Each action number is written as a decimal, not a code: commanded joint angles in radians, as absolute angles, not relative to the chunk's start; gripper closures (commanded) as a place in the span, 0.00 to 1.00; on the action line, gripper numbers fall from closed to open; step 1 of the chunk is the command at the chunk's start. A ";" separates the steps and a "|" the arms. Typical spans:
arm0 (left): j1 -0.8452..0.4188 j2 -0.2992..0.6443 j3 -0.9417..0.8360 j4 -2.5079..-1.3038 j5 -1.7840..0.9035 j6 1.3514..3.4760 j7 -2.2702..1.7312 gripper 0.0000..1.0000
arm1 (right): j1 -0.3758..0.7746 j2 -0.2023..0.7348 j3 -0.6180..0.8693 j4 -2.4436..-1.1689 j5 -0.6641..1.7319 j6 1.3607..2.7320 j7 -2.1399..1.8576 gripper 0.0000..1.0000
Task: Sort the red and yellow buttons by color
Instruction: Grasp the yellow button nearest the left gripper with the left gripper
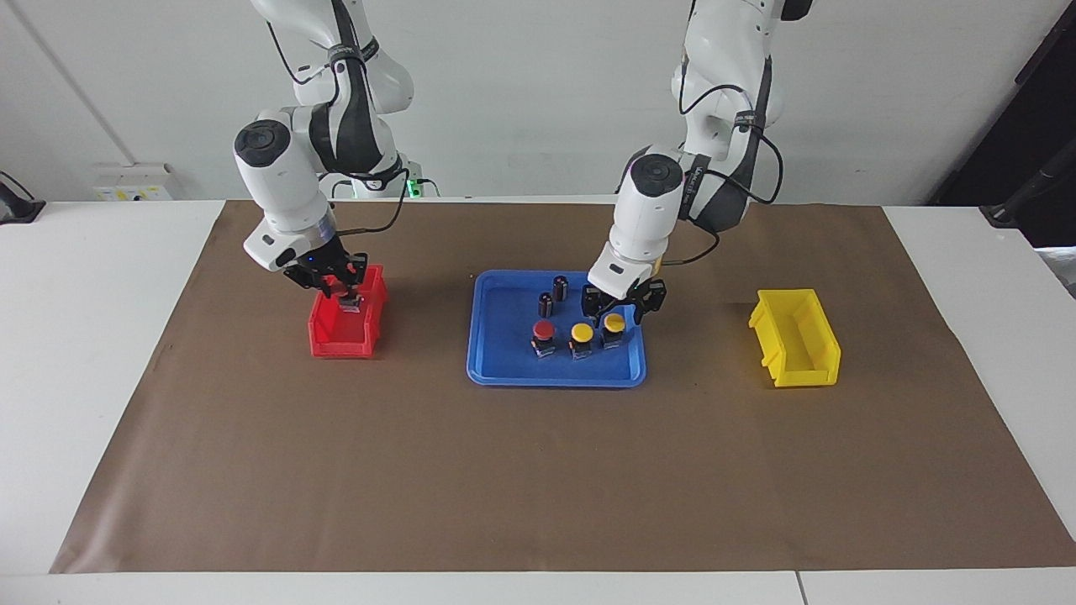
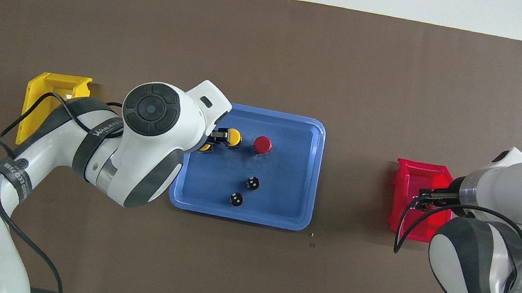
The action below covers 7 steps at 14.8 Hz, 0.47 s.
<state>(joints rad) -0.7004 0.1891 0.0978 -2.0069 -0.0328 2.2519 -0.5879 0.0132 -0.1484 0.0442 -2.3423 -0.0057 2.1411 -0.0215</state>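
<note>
Your right arm bends down from its base so that the right gripper [image 1: 349, 294] hangs over the red bin [image 1: 370, 323], at nine o'clock of the blue tray [image 1: 496, 336] in the facing view. It holds a red button [image 1: 351, 300], fingers closed on it, above the bin's floor.

Your left arm reaches down over the tray's edge toward its own end of the table. The left gripper [image 1: 615, 313] has its fingers spread on either side of a yellow button [image 1: 614, 323], low around the cap; you cannot tell whether they touch it.

A second yellow button [image 1: 582, 334] sits just beside at nine o'clock, then the other red button [image 1: 544, 330]. Two dark cylinders [image 1: 553, 296] stand at twelve o'clock of those. The yellow bin [image 1: 799, 340] sits at the tray's three o'clock.
</note>
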 commanded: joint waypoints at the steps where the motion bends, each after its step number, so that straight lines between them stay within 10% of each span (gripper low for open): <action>1: -0.712 0.158 0.107 -2.063 -0.049 2.289 -0.592 0.21 | 0.003 -0.187 0.046 -2.416 0.003 2.192 -0.045 0.83; 7: -0.715 0.170 0.107 -2.059 -0.048 2.299 -0.626 0.53 | 0.002 -0.186 0.046 -2.482 0.003 2.286 -0.057 0.83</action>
